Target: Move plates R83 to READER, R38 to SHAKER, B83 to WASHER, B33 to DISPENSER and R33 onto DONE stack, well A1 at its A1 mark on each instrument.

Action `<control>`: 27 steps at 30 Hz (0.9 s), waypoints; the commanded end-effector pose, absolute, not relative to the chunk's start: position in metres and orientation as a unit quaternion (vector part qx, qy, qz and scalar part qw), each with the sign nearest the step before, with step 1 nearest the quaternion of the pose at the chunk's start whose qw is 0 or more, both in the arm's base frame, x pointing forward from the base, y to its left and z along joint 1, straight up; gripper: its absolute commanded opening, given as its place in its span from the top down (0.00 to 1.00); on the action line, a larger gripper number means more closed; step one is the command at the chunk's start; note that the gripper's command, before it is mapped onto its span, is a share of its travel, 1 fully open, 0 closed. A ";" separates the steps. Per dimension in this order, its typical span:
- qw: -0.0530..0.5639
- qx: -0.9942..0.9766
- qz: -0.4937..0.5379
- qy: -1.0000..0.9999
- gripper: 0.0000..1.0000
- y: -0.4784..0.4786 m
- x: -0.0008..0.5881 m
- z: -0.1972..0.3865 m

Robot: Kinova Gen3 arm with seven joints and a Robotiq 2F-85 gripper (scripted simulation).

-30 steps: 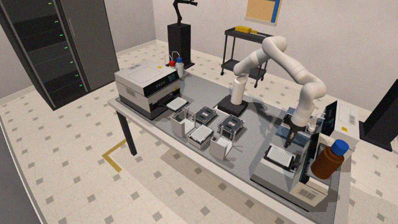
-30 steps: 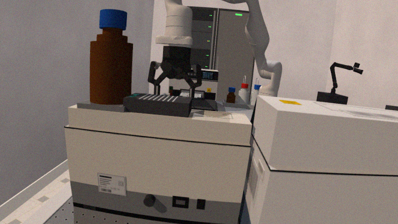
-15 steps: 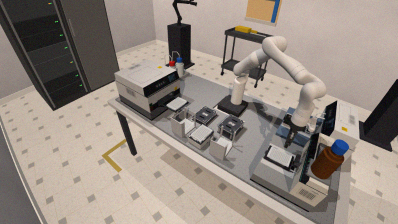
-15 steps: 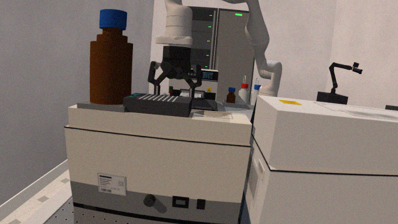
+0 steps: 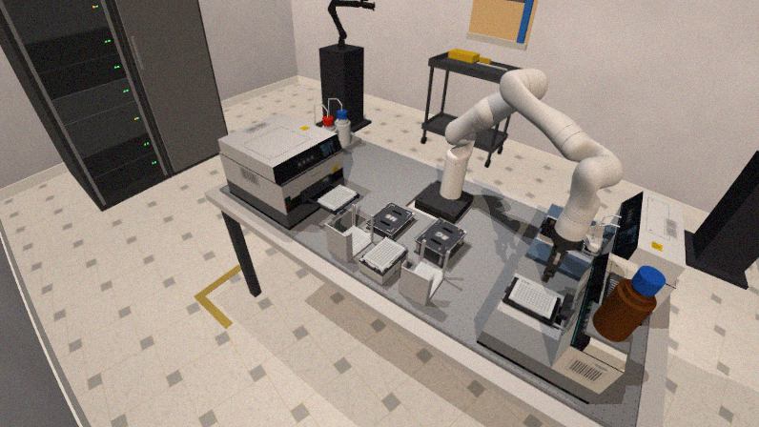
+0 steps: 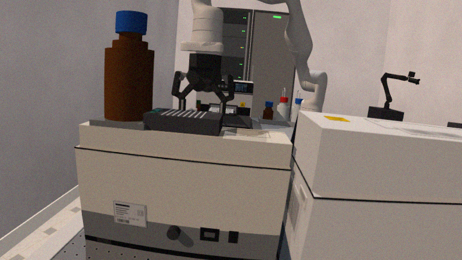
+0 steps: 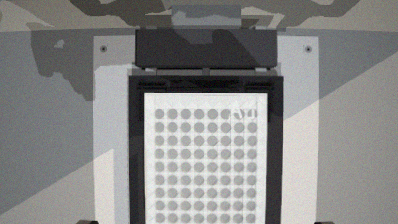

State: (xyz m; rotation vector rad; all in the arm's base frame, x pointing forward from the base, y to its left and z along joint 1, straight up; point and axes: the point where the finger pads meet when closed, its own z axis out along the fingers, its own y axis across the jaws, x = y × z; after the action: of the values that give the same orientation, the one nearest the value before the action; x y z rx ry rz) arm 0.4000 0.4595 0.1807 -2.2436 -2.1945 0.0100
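Wide view of the lab: a grey deck on a dark-legged table (image 5: 241, 254) over a cream tiled floor with grey diamond insets and a yellow corner mark (image 5: 215, 302). A tall black server rack (image 5: 79, 95) blinks green on the left, and a small black cart (image 5: 432, 100) waits by the far wall. The white arm bends down at the deck's right end, its gripper (image 5: 552, 265) spread fully wide, holding nothing, poised just above a white well plate (image 5: 532, 297) lying flat in its black-framed nest on the instrument there. Its label is too blurred to read. A brown bottle (image 5: 624, 313) with a blue cap stands just beside.
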 end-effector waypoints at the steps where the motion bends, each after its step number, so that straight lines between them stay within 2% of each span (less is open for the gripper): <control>1: 0.002 -0.714 0.001 -0.700 0.00 0.459 0.401 0.183; 27: 0.000 -0.607 -0.002 -0.794 0.00 0.384 0.404 0.185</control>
State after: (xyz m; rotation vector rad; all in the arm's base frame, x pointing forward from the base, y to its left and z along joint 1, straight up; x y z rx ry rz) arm 0.3991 0.3957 0.1802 -1.9564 -2.4567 0.0150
